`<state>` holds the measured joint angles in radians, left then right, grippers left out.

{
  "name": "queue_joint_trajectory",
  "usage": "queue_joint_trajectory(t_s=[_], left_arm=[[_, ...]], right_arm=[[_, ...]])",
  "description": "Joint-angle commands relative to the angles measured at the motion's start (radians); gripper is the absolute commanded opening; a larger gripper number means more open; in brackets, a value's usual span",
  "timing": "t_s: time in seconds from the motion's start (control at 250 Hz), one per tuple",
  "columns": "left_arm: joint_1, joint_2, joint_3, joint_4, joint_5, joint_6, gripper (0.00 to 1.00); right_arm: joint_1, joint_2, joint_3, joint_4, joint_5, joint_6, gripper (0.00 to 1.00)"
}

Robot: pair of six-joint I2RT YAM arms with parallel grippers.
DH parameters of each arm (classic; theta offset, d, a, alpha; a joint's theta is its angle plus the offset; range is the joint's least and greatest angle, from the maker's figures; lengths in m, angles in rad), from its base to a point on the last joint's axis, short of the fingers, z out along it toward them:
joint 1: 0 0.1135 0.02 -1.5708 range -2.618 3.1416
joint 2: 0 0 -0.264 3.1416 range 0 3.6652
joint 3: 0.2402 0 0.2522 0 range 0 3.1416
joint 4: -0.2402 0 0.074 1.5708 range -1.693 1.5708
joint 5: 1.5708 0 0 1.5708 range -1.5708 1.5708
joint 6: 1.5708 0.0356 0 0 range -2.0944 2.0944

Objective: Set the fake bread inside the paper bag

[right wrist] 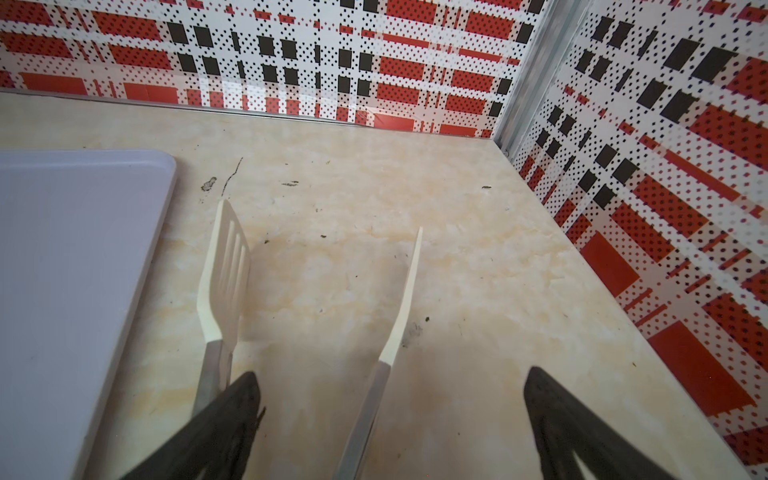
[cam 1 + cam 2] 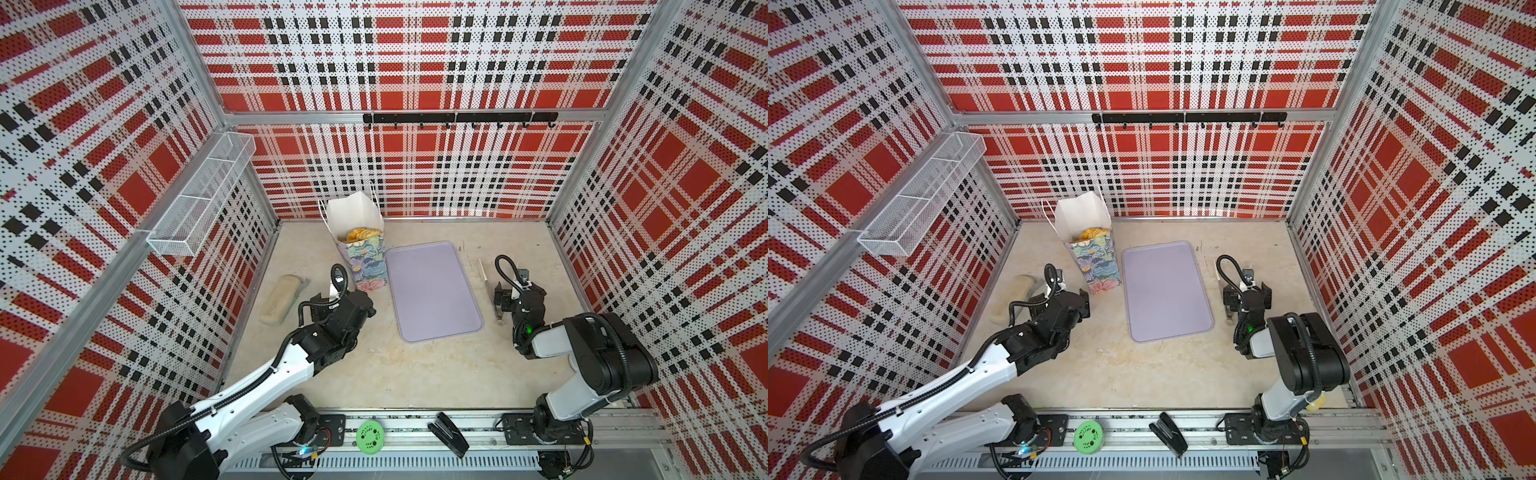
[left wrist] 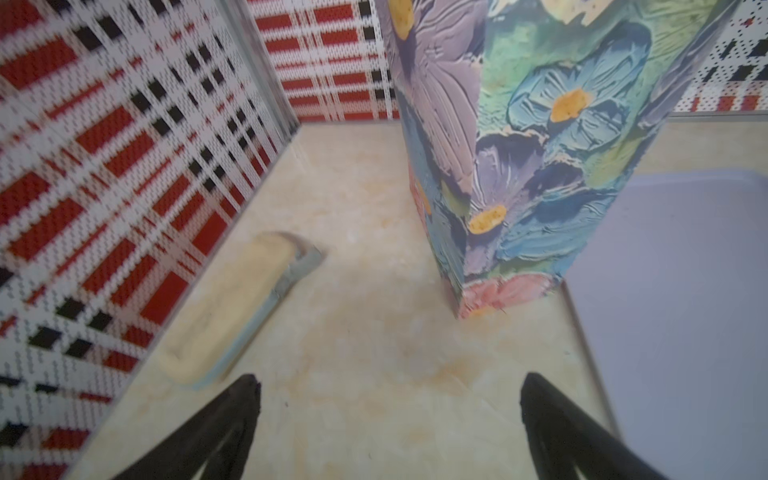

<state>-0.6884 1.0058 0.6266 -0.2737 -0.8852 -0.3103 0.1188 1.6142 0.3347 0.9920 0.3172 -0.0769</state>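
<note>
Your left gripper (image 3: 388, 382) hangs just in front of the paper bag (image 3: 540, 145), jaws spread wide and empty. Your right gripper (image 1: 390, 378), well apart from the bag, is spread too, over tongs (image 1: 224, 266) that lie loose on the table. The fake bread (image 2: 362, 235) shows inside the bag's mouth, and none lies on the tray (image 2: 432, 291) beside the bag. You look finished. Next, draw both arms clear without nudging the bag.

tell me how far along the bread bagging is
Done: golden bread shows inside the paper bag, and none is seen on the tray or the table. In hand: nothing; the left claw is open near the bag's foot, the right claw open over the tongs lying on the table. Left: apparently nothing; only a pale oblong block lies by the side wall, not a glossy pastry.
</note>
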Motion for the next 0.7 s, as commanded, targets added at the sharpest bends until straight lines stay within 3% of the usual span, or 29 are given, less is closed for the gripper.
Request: queue_joint_trajectory(t_s=[0.0, 0.084, 0.236, 0.388, 0.424, 0.532, 0.568, 0.608, 0.656, 0.696], left_arm=[[0.095, 0.031, -0.130, 0.430, -0.029, 0.316, 0.99], [0.229, 0.052, -0.176, 0.550, 0.119, 0.324, 0.99], [0.392, 0.124, -0.285, 0.853, 0.318, 0.373, 0.99], [0.522, 0.305, -0.341, 1.138, 0.479, 0.396, 0.99], [0.529, 0.341, -0.327, 1.160, 0.474, 0.405, 0.99], [0.589, 0.459, -0.224, 1.078, 0.654, 0.362, 0.99], [0.580, 0.540, -0.219, 1.146, 0.657, 0.380, 0.99], [0.578, 0.603, -0.254, 1.334, 0.659, 0.391, 0.99], [0.567, 0.538, -0.278, 1.247, 0.555, 0.355, 0.99], [0.570, 0.526, -0.294, 1.257, 0.544, 0.344, 0.99]], right_arm=[[-0.008, -0.014, 0.021, 0.044, -0.008, 0.003, 1.00], [-0.009, -0.013, 0.022, 0.046, -0.006, 0.003, 1.00], [-0.011, -0.012, 0.022, 0.045, -0.008, 0.003, 1.00], [-0.011, -0.011, 0.023, 0.045, -0.008, 0.003, 1.00], [-0.011, -0.012, 0.023, 0.045, -0.008, 0.003, 1.00], [-0.011, -0.011, 0.023, 0.043, -0.007, 0.004, 1.00], [-0.011, -0.012, 0.024, 0.042, -0.008, 0.003, 1.00], [-0.011, -0.011, 0.026, 0.039, -0.008, 0.005, 1.00], [-0.014, -0.013, 0.029, 0.032, -0.013, 0.008, 1.00], [-0.016, -0.014, 0.032, 0.024, -0.018, 0.009, 1.00]])
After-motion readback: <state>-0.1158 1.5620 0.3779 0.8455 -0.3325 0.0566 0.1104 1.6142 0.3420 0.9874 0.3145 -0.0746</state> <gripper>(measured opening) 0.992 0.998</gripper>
